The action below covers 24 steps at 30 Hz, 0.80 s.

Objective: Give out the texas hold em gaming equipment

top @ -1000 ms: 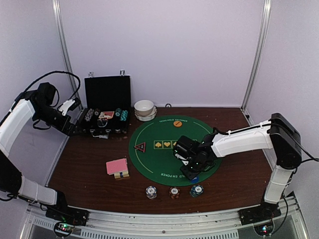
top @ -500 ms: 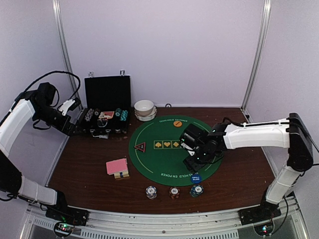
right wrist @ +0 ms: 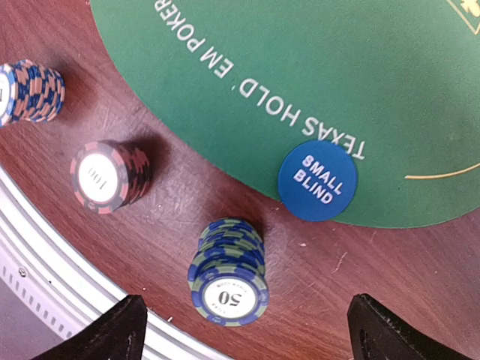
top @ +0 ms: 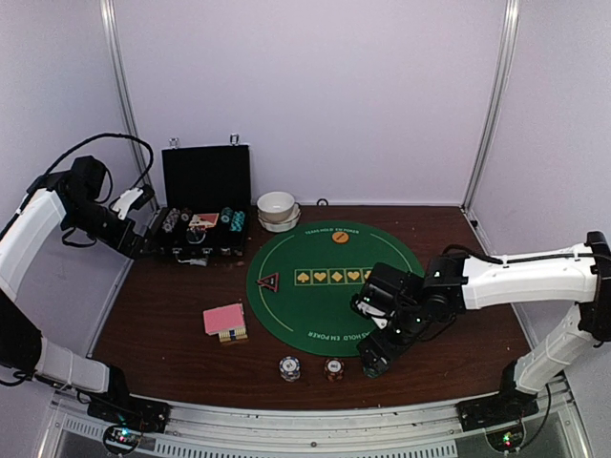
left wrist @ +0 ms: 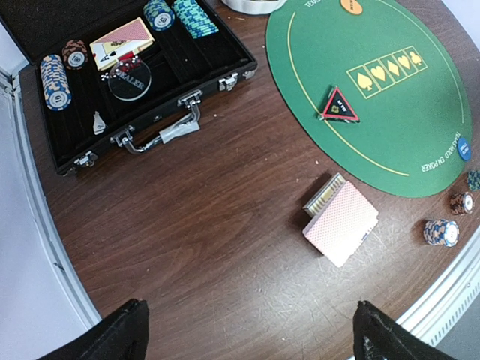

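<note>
My right gripper [top: 377,358] [right wrist: 247,334] hangs open over a blue-and-green chip stack [right wrist: 229,274] near the table's front edge, with nothing between its fingers. The blue disc [right wrist: 317,180] reading SMALL BLIND lies flat on the near rim of the green mat [top: 329,286]. Two more chip stacks [top: 289,367] [top: 333,368] stand to the left. A red triangle token [top: 269,281] and an orange disc [top: 340,238] lie on the mat. The pink-backed cards [top: 225,320] [left wrist: 341,223] lie left of the mat. My left gripper [top: 138,246] [left wrist: 247,337] is open, high above the table's left side.
An open black case [top: 202,224] [left wrist: 127,67] at the back left holds more chip stacks, cards and a clear dealer button. Stacked white bowls [top: 278,211] stand behind the mat. The metal frame rail [top: 315,420] runs along the near edge, close to the chip stacks.
My right gripper has opened, leaving the blue disc on the mat's near rim, and has moved toward the front edge over the blue chip stack. The left arm has not moved.
</note>
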Each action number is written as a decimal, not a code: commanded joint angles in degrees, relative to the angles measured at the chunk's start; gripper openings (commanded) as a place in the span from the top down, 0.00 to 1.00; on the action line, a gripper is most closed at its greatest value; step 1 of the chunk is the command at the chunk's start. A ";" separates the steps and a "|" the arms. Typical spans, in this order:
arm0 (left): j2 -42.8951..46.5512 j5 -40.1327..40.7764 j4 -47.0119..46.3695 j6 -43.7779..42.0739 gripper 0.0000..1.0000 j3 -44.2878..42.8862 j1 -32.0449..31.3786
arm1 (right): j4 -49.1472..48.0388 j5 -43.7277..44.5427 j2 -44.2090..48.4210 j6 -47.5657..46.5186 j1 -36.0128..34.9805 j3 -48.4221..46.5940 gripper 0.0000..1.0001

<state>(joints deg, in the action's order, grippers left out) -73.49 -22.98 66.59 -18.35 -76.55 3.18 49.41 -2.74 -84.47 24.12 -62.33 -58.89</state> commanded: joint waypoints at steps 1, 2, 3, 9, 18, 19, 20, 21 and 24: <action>1.49 -1.03 0.41 0.01 0.03 -1.38 0.42 | -1.44 -0.95 -1.92 2.53 -1.70 0.79 0.03; 1.54 -1.01 0.47 -0.02 0.02 -1.45 0.42 | -1.95 -0.96 -2.58 2.66 -1.75 0.86 0.04; 1.53 -0.93 0.58 -0.06 0.02 -1.55 0.42 | -2.29 -1.11 -3.16 2.68 -1.75 0.88 0.05; 1.62 -1.21 0.72 -0.20 0.02 -1.49 0.42 | -3.86 -0.90 -6.00 2.04 -1.81 0.85 0.15; 1.52 -1.29 0.74 -0.04 0.02 -1.84 0.42 | -5.19 0.27 -8.39 1.33 -1.83 1.33 0.23; 1.52 -1.32 0.74 -0.10 0.02 -1.84 0.42 | -5.30 0.46 -8.59 1.29 -1.81 1.47 0.24; 1.59 -1.34 0.74 -0.02 0.02 -1.84 0.42 | -5.36 0.66 -8.66 1.28 -1.80 1.56 0.25; 1.52 -1.38 0.74 -0.02 0.03 -1.84 0.42 | -5.52 0.87 -8.73 1.28 -1.76 1.59 0.26; 1.37 -1.47 0.81 0.07 0.02 -1.97 0.42 | -5.52 1.14 -8.76 1.24 -1.66 1.65 0.30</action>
<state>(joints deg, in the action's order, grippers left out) -72.90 -23.24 67.59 -18.35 -76.62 3.18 44.64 -3.49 -92.60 25.67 -63.88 -57.78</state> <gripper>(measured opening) 0.976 0.723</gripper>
